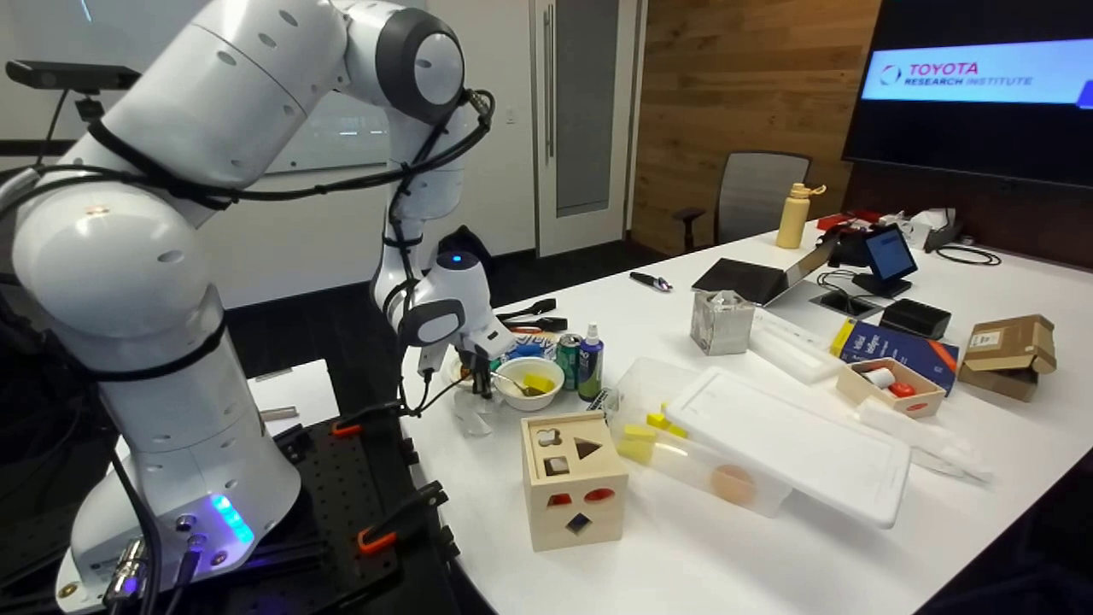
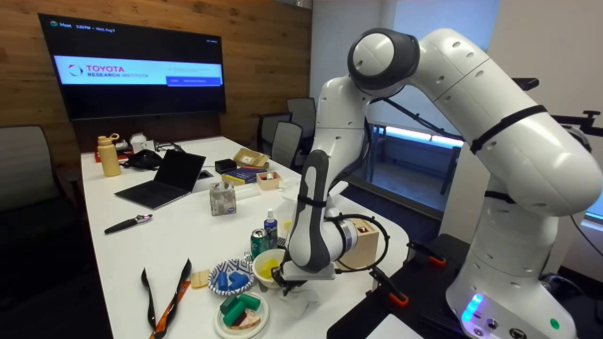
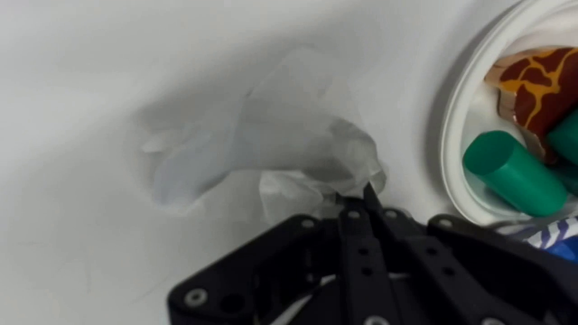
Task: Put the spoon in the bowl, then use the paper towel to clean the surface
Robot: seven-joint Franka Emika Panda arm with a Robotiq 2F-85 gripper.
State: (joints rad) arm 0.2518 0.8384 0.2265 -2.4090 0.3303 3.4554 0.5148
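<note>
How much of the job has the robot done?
The spoon part looks done: it's lying in the bowl. Right now, the gripper is pinching the crumpled paper towel. What's left is probably wiping the white tabletop; these pictures can't show whether any has been wiped.

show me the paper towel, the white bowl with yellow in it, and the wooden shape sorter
Paper towel (image 3: 289, 144): in the wrist view, on its crumpled middle.
White bowl (image 1: 534, 403): in an exterior view, on its outer wall.
Wooden shape sorter (image 1: 579, 501): in an exterior view, on the side facing the camera.
</note>
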